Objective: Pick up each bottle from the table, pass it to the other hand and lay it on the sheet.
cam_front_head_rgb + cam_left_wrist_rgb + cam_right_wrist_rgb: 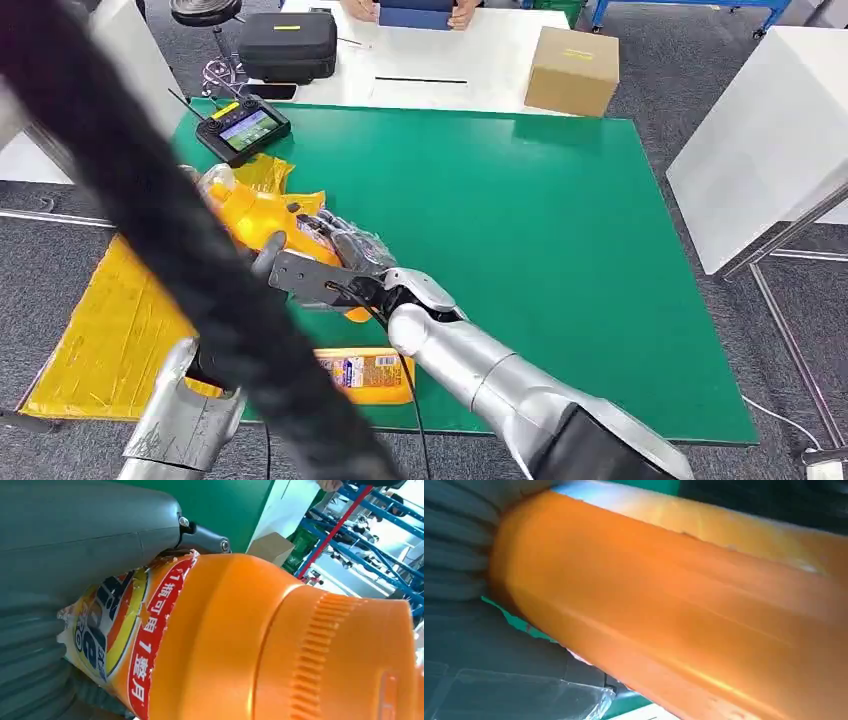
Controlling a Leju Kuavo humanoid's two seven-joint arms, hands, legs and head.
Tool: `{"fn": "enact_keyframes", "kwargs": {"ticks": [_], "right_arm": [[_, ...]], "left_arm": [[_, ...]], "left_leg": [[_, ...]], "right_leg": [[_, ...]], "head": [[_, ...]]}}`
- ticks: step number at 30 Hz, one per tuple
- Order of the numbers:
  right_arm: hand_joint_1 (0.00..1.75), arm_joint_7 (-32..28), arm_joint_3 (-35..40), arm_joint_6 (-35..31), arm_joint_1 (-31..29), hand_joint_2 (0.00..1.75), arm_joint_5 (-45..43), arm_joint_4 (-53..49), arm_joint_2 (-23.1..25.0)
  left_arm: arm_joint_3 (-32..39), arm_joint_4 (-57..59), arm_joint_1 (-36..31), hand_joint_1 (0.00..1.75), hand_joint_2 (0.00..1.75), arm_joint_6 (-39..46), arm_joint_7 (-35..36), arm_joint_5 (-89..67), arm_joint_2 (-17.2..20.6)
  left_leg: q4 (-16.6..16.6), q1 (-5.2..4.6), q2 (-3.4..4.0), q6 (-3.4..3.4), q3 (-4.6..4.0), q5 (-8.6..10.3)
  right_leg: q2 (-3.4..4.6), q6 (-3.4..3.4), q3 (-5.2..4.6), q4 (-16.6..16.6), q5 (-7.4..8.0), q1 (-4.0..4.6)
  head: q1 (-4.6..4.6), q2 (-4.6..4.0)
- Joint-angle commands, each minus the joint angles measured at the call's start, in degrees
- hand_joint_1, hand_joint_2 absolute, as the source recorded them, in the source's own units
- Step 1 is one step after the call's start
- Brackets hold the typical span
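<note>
- Close to an orange bottle [262, 222] at the left of the green bench [560, 250], the right hand [345, 250] has its fingers spread along the body; the right arm reaches in from the near right.
- Left hand [75, 545]: its wrist view shows the grey thumb and ribbed cover pressed against the same bottle's labelled side, so it has hold of it. From the head view this hand is hidden behind a black blurred cable [180, 250] that crosses the left of the picture.
- The bottle is held above the bench's left part, over the edge of the yellow sheet [110, 340]. Its ribbed cap [350, 660] shows large in the left wrist view, and its red and yellow label [145, 630] is torn along one edge.
- The right wrist view shows the bottle's smooth orange side [674, 610] running close past the hand's grey cover.
- A second bottle [365, 375] lies on its side at the bench's near edge, just right of the sheet.
- The sheet lies on the left part of the bench.
- A black controller [243, 128] with a lit screen sits on the bench's far left corner.
- Beyond the bench stands a white table [440, 70] with a black case [288, 45] and a cardboard box [572, 70]; a person's hands [462, 12] hold a blue thing at its far edge.
</note>
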Motion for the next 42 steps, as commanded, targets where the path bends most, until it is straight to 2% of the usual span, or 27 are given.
{"fn": "enact_keyframes", "kwargs": {"ticks": [1, 18, 21, 22, 26, 27, 31, 35, 36, 38, 41, 42], "right_arm": [[0.00, 0.06, 4.43, 0.37, -2.41, 0.00, -0.32, 2.58, 0.44], [0.00, 0.09, 4.14, 0.04, -2.78, 0.00, -0.21, 4.21, 0.44], [0.00, -1.73, 0.75, -2.46, -3.90, 0.00, 0.93, 5.87, 0.44], [0.00, -3.34, -2.89, -3.75, -3.60, 0.00, 3.69, 5.05, -0.42], [0.00, -3.20, -15.62, -3.56, 0.89, 0.00, 12.63, -8.26, -5.93], [0.00, -3.54, -18.21, -2.84, 2.28, 0.00, 15.44, -12.56, -7.27], [0.00, -4.43, -27.70, 1.87, 9.06, 0.00, 20.20, -29.98, -12.02], [0.00, -4.90, -28.95, 3.45, 10.57, 0.00, 20.43, -33.26, -13.34], [0.00, -4.90, -28.82, 3.45, 10.68, 0.00, 20.42, -33.27, -13.07], [0.00, -5.99, -30.38, 1.19, 12.26, 0.00, 21.59, -35.78, -13.62], [0.00, -6.62, -34.27, -0.25, 15.96, 0.00, 21.65, -42.85, -16.06], [0.00, -7.00, -34.81, 0.14, 16.38, 0.00, 21.67, -43.68, -16.40]], "left_arm": [[-2.15, 2.03, -3.18, 1.75, 1.75, -0.51, -0.22, 0.48, -0.70], [0.08, 0.85, -3.81, 1.75, 1.75, -0.43, -1.24, -0.07, -0.02], [3.94, 0.44, -6.54, 1.75, 1.75, 0.95, -2.06, -1.82, 1.43], [6.02, -0.05, -6.79, 1.75, 1.75, 1.12, -1.65, -2.83, 1.68], [10.61, -1.94, -4.30, 1.75, 1.75, 0.64, -1.17, -3.77, 3.11], [11.46, -2.38, -3.37, 1.75, 1.75, 0.57, -1.40, -3.76, 3.34], [14.46, -4.31, -0.26, 1.75, 1.75, -0.69, -2.24, -4.10, 3.26], [15.14, -5.09, 0.62, 1.75, 1.75, -0.89, -2.49, -4.35, 3.27], [15.09, -5.13, 0.53, 1.75, 1.75, -0.89, -2.49, -4.35, 3.19], [15.70, -5.65, 0.98, 1.75, 1.75, -0.72, -2.78, -5.09, 2.97], [17.61, -6.93, 2.48, 1.75, 1.75, -0.72, -2.68, -6.05, 2.63], [17.95, -7.08, 2.74, 1.75, 1.75, -0.88, -2.65, -6.19, 2.62]], "left_leg": [[-0.02, 0.06, -0.11, -0.23, 0.09, 0.00], [0.00, 0.08, -0.10, -0.31, 0.15, -0.03], [0.04, 0.11, -0.11, -0.32, 0.10, -0.03], [0.06, 0.10, -0.10, -0.23, -0.02, 0.00], [0.01, 0.10, -0.08, -0.17, 0.00, 0.03], [-0.04, 0.13, -0.06, -0.36, 0.21, -0.02], [-0.04, 0.09, -0.07, -0.28, 0.17, -0.04], [-0.09, 0.13, -0.33, -0.34, 0.31, -0.06], [0.00, 0.13, -0.32, -0.24, 0.09, -0.03], [-0.01, 0.09, -0.20, -0.21, 0.03, -0.02], [-0.14, 0.10, -0.20, -0.47, 0.37, -0.07], [-0.07, 0.09, -0.33, -0.31, 0.16, -0.03]], "right_leg": [[-0.14, -0.11, 0.14, -0.03, -0.04, 0.05], [-0.14, -0.15, 0.23, -0.02, -0.07, 0.06], [-0.15, -0.17, 0.18, 0.02, -0.07, 0.09], [-0.13, -0.13, 0.06, 0.04, -0.03, 0.08], [-0.09, -0.08, 0.08, -0.03, 0.01, 0.09], [-0.11, -0.17, 0.30, -0.09, -0.04, 0.10], [-0.11, -0.13, 0.26, -0.07, -0.07, 0.06], [-0.37, -0.15, 0.51, -0.19, -0.14, 0.10], [-0.31, -0.11, 0.27, -0.09, -0.08, 0.10], [-0.19, -0.09, 0.17, -0.08, -0.03, 0.07], [-0.27, -0.22, 0.54, -0.20, -0.11, 0.07], [-0.38, -0.14, 0.36, -0.17, -0.10, 0.07]], "head": [[0.00, 0.00], [0.00, 0.00], [0.00, 0.00], [0.00, 0.00], [0.02, 0.00], [-0.02, 0.00], [0.00, 0.00], [-0.02, 0.00], [0.00, 0.00], [0.02, 0.00], [0.00, 0.00], [0.00, 0.00]]}}
